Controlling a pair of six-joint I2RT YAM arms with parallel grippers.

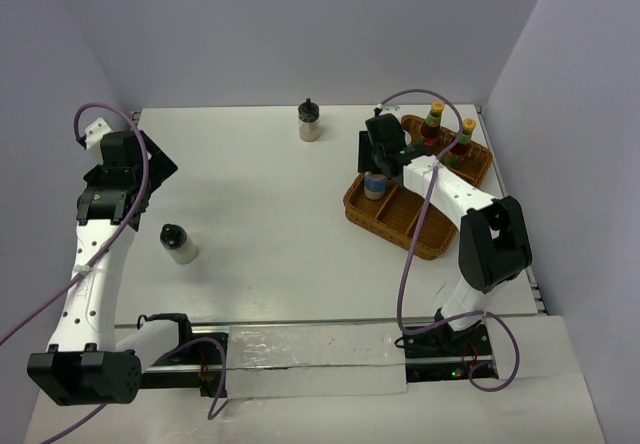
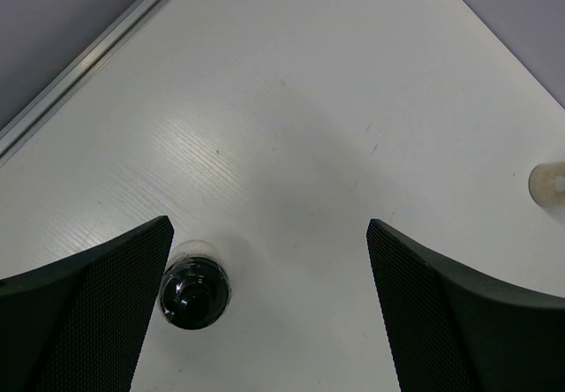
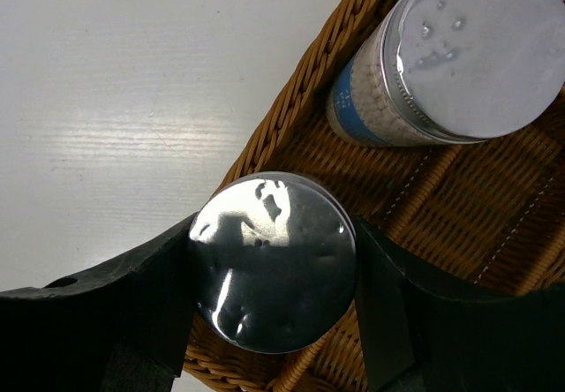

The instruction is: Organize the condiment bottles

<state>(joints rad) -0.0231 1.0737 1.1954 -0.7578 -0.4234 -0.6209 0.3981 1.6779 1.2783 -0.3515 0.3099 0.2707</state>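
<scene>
Silver-lidded bottle (image 3: 274,264) between opening fingers of right end effector (image 3: 275,273), at wicker basket (image 3: 291,118) rim; twin bottle (image 3: 441,65) just ahead, inside. Probably rigid, light, slick-sided: grip mid-body, below lid. Left end effector (image 2: 269,312) released, black-capped bottle (image 2: 195,292) just beside one finger.

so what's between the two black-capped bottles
Only bare table between the near bottle and the far bottle, clearest in the top view.

The body of the silver-lidded bottle (image 3: 269,260) between the right fingers is hidden beneath its own lid. The second silver-lidded bottle (image 3: 459,56) is cut off by the picture's edge, as is an unidentifiable pale round thing (image 2: 549,184) on the tabletop (image 2: 309,101).
</scene>
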